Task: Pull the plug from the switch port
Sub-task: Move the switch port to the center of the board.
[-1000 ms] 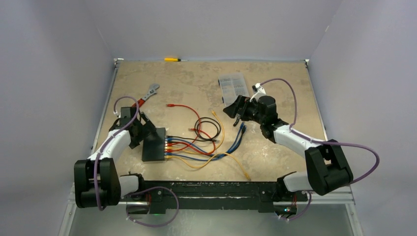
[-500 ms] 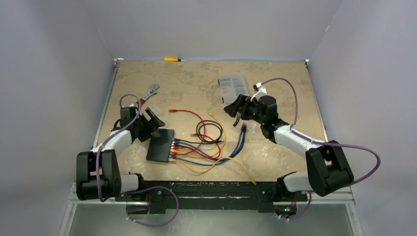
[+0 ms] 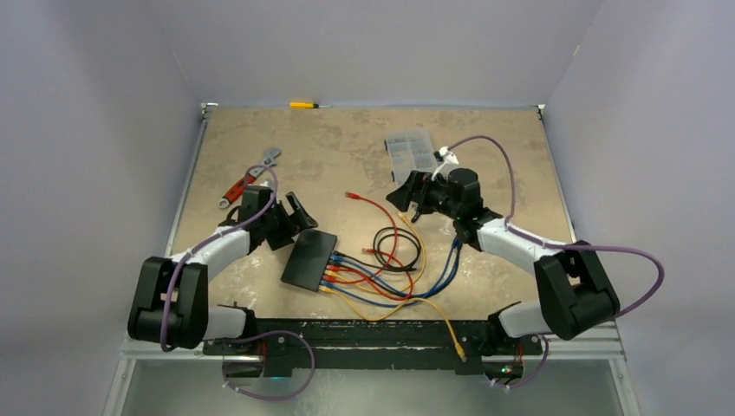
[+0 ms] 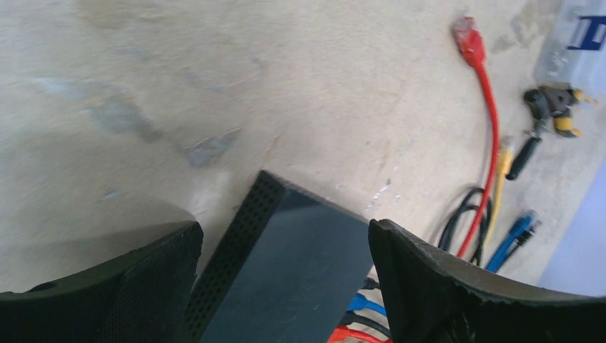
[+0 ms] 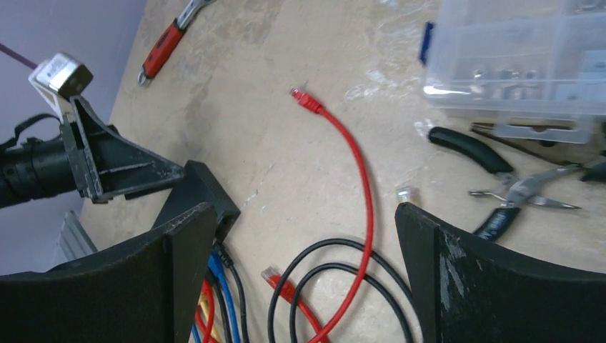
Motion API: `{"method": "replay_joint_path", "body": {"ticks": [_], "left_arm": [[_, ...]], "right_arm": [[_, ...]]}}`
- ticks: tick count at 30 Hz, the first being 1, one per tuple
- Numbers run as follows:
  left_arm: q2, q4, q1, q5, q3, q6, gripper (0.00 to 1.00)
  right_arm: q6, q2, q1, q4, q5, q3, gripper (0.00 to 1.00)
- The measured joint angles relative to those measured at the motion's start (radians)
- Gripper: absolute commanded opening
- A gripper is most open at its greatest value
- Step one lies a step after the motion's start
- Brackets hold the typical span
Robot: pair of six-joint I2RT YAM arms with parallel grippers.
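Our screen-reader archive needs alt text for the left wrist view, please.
Two open black fingers straddle the far end of the flat black switch on a beige table. A loose red cable lies farther off to the right.

Flat matte-black switch (image 3: 310, 259), skewed on tabletop, coloured plugs (image 3: 329, 279) in near-right edge ports.

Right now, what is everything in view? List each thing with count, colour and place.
switch: one, matte black, near-left of table, between the left claw's fingers
patch cables: several, red, blue, black, yellow, fanning right from the switch
organiser box: one, clear, far centre-right
pliers: two, black- and yellow-handled, beside the organiser box
wrench: one, red-handled, far left
screwdriver: one, yellow, far edge
left claw: open, straddling the switch
right claw: open, above the cables
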Motion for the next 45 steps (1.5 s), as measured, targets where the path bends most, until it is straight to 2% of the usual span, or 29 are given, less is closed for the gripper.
{"method": "replay_joint_path", "body": {"ticks": [3, 7, 11, 14, 24, 34, 41, 45], "left_arm": [[-0.045, -0.104, 0.000, -0.079, 0.015, 0.020, 0.88], [-0.143, -0.256, 0.000, -0.191, 0.047, 0.046, 0.88], [-0.190, -0.313, 0.000, -0.238, 0.060, 0.053, 0.86], [-0.180, -0.331, 0.000, -0.237, 0.051, 0.053, 0.84], [-0.123, -0.267, 0.000, -0.134, -0.008, 0.052, 0.79], [-0.097, -0.148, 0.000, -0.015, -0.037, 0.029, 0.73], [-0.084, -0.111, 0.001, -0.001, -0.040, 0.016, 0.72], [-0.067, -0.074, 0.004, 0.004, -0.040, 0.015, 0.72]], "right_arm": [[-0.014, 0.041, 0.055, 0.000, -0.005, 0.026, 0.97], [-0.037, 0.107, 0.158, -0.008, -0.019, 0.072, 0.89], [-0.068, 0.192, 0.257, -0.027, -0.018, 0.141, 0.77], [-0.093, 0.254, 0.329, -0.052, -0.015, 0.187, 0.72], [-0.171, 0.378, 0.508, -0.168, 0.066, 0.259, 0.61], [-0.222, 0.458, 0.526, -0.217, 0.148, 0.323, 0.54], [-0.240, 0.494, 0.531, -0.269, 0.192, 0.389, 0.46], [-0.240, 0.516, 0.534, -0.334, 0.201, 0.444, 0.45]]}}
